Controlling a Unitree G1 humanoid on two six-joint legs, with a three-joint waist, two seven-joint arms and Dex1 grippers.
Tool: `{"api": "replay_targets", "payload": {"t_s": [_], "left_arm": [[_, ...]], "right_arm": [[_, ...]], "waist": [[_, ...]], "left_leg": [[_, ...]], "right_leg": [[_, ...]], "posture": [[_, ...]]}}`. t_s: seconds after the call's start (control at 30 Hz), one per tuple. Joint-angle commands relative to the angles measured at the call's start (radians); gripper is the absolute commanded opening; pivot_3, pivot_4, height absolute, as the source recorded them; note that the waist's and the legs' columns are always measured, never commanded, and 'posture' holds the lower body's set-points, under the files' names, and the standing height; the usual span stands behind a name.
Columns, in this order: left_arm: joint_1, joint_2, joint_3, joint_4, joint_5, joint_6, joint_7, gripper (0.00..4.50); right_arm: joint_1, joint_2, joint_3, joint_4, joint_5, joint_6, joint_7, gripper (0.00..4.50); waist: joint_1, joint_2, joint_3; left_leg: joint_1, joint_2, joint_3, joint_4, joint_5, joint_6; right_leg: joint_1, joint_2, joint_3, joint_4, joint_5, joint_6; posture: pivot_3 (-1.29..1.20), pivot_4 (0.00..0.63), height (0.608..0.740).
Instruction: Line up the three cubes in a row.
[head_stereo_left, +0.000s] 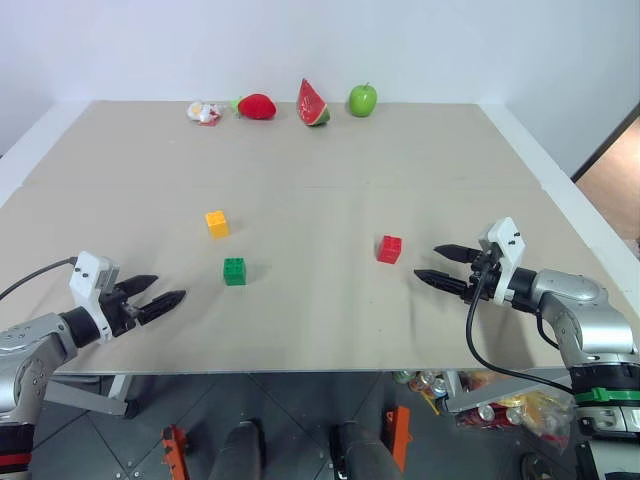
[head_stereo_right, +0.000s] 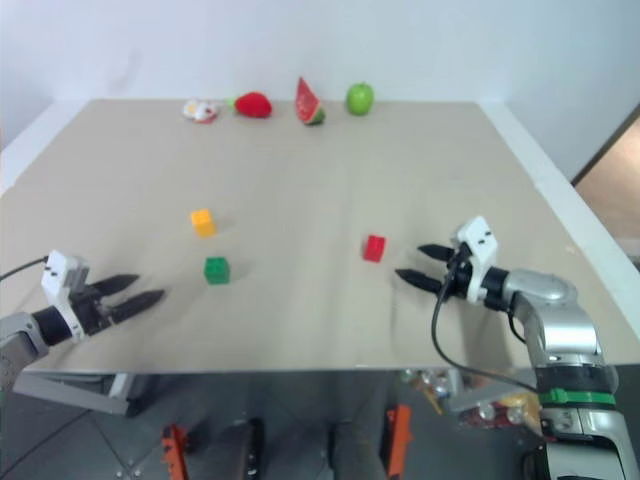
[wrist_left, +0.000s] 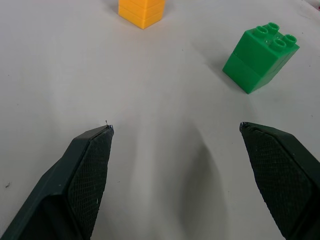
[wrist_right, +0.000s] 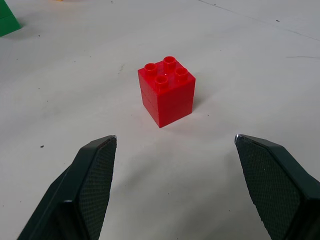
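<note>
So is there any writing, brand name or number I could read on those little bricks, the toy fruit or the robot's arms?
None can be read.
Yellow brick, green brick, red brick: plain, with no lettering that can be made out on the studs.
Toy fruit at the far edge of the table: no labels.
Small white and red thing beside the fruit: too small to tell.

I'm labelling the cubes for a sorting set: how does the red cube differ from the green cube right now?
Colour: the red cube is red, the green cube green. Place: the red cube sits alone toward the robot's right, the green cube toward its left, near the yellow-orange cube. Neighbour: the open right pincer faces the red cube, the open left pincer the green cube. Both are upright, four-studded, on the table, untouched.
</note>
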Motion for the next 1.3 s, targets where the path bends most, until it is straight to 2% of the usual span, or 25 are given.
{"api": "replay_targets", "payload": {"t_s": [0.03, 0.13, 0.33, 0.6, 0.93, 0.97, 1.17, 1.2, 1.3], "left_arm": [[-0.015, 0.046, 0.018, -0.027, 0.004, -0.018, -0.044, 4.18], [-0.061, 0.102, -0.022, -0.066, 0.013, -0.019, -0.113, 4.18], [-0.138, 0.146, -0.088, -0.154, 0.003, 0.001, -0.194, 4.18], [-0.259, 0.131, -0.180, -0.234, -0.003, 0.037, -0.230, 4.18], [-0.294, 0.104, -0.227, -0.239, 0.004, 0.047, -0.232, 4.18], [-0.291, 0.104, -0.227, -0.238, 0.004, 0.046, -0.232, 4.24], [-0.288, 0.095, -0.217, -0.235, -0.012, 0.060, -0.225, 4.24], [-0.288, 0.094, -0.217, -0.235, -0.014, 0.061, -0.225, 4.24], [-0.288, 0.090, -0.220, -0.229, -0.013, 0.061, -0.224, 4.24]], "right_arm": [[-0.033, -0.009, 0.009, 0.013, -0.019, -0.040, 0.022, 3.92], [-0.085, -0.011, 0.072, 0.089, -0.081, -0.108, 0.067, 3.92], [-0.261, 0.019, 0.156, 0.328, -0.181, -0.246, 0.120, 3.92], [-0.458, 0.096, 0.199, 0.617, -0.251, -0.369, 0.173, 3.92], [-0.527, 0.177, 0.214, 0.745, -0.293, -0.431, 0.224, 3.92], [-0.529, 0.180, 0.212, 0.750, -0.291, -0.432, 0.230, 3.38], [-0.534, 0.184, 0.198, 0.760, -0.280, -0.432, 0.263, 1.37], [-0.534, 0.184, 0.196, 0.761, -0.279, -0.433, 0.266, 1.21], [-0.535, 0.188, 0.195, 0.767, -0.281, -0.437, 0.272, 1.21]], "waist": [[0.000, 0.000, 0.000], [-0.001, -0.002, 0.000], [-0.003, -0.002, 0.000], [-0.008, -0.002, 0.000], [-0.021, -0.002, 0.000], [-0.022, -0.002, 0.000], [-0.022, -0.002, 0.000], [-0.022, -0.002, 0.000], [-0.022, -0.002, 0.000]], "left_leg": [[0.000, 0.000, 0.000, 0.000, 0.000, 0.000], [0.000, 0.001, 0.000, 0.001, 0.000, 0.000], [0.000, 0.001, 0.003, 0.001, 0.000, 0.000], [0.001, 0.002, 0.003, 0.001, 0.000, 0.000], [0.001, 0.002, 0.002, 0.001, 0.000, 0.000], [0.001, 0.002, 0.002, 0.001, 0.000, 0.000], [0.001, 0.002, 0.002, 0.002, 0.001, 0.000], [0.001, 0.002, 0.002, 0.002, 0.001, 0.000], [0.001, 0.002, 0.002, 0.002, 0.001, -0.001]], "right_leg": [[0.000, 0.000, 0.000, 0.000, 0.000, 0.000], [0.000, 0.002, 0.000, 0.000, 0.001, -0.001], [-0.002, 0.001, 0.003, 0.001, 0.002, -0.001], [-0.001, 0.004, 0.004, 0.001, 0.003, 0.000], [-0.001, 0.005, 0.006, 0.002, 0.006, 0.006], [-0.001, 0.005, 0.006, 0.002, 0.006, 0.006], [-0.001, 0.006, 0.007, 0.003, 0.006, 0.006], [-0.001, 0.006, 0.007, 0.003, 0.006, 0.006], [-0.001, 0.005, 0.007, 0.003, 0.006, 0.006]], "posture": [[0.00, 0.150, 0.740], [0.00, 0.150, 0.740], [0.00, 0.150, 0.740], [0.00, 0.150, 0.740], [0.00, 0.150, 0.740], [0.00, 0.150, 0.740], [0.00, 0.150, 0.740], [0.00, 0.150, 0.740], [0.00, 0.150, 0.740]]}}
